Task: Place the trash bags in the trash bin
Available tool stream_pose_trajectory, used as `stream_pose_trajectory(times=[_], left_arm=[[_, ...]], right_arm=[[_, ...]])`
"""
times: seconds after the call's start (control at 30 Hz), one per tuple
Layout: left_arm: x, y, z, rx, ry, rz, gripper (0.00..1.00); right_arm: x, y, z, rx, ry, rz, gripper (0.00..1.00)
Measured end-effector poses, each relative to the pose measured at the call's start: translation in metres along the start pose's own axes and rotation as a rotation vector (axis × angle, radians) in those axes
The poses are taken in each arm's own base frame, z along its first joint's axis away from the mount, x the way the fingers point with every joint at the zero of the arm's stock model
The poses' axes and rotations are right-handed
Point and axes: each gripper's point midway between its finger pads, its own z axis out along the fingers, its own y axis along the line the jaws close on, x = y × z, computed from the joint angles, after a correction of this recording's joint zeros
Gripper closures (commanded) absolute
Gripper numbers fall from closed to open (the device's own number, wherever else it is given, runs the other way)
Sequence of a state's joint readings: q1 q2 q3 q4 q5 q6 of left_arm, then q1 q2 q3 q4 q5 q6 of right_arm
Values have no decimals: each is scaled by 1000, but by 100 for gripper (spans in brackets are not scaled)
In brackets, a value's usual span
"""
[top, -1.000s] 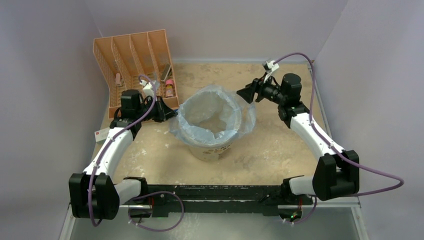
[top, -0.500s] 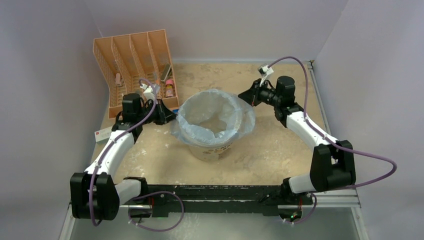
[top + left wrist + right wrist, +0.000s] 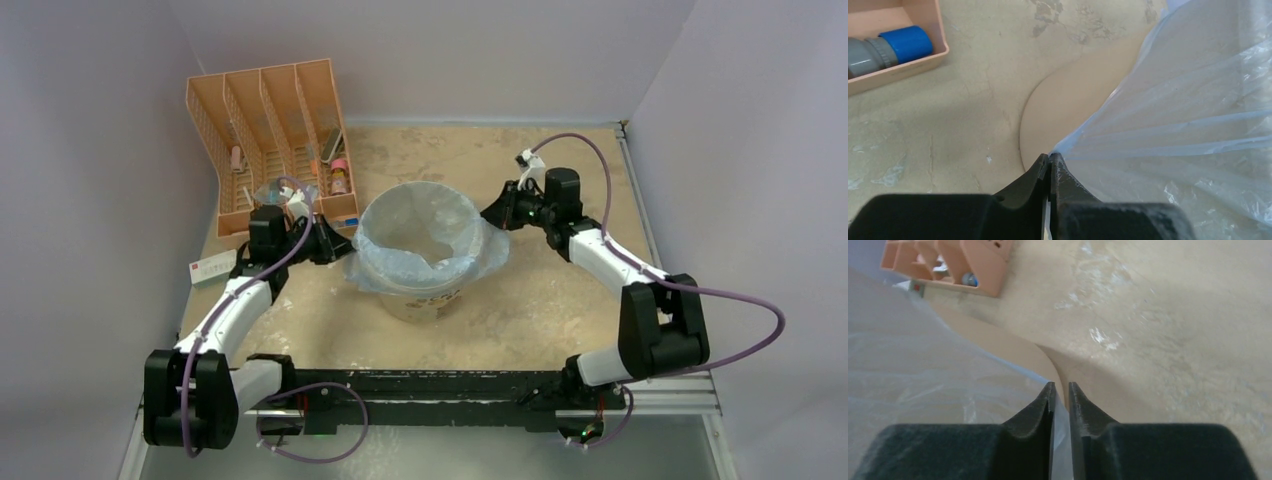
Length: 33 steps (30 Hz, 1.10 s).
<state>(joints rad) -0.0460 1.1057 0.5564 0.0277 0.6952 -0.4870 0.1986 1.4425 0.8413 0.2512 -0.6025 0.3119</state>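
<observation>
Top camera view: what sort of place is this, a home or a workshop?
Likely a robot test booth: a left arm and right arm bolted to a worn table, plain walls boxing it in, and a bin lined with a bag beside an orange rack.

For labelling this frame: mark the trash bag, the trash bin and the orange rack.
trash bag [image 3: 370, 262], top view, on the flap draped over the bin's left side.
trash bin [image 3: 425, 303], top view, on its bare near wall below the bag.
orange rack [image 3: 268, 108], top view, on its upper dividers.
</observation>
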Motion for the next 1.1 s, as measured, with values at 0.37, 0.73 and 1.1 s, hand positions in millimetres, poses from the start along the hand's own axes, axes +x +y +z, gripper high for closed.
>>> stream_pose_trajectory(times=[0.37, 0.73, 1.1], left_arm=[[-20, -1, -25, -133, -145, -38, 44], [11, -16, -49, -128, -140, -225, 42], [65, -23, -53, -58, -18, -420, 42]], right_arm=[[-62, -13, -64, 367, -297, 123, 20], [-27, 1, -92, 321, -387, 231, 18], [71, 10, -51, 128, -75, 512, 22]])
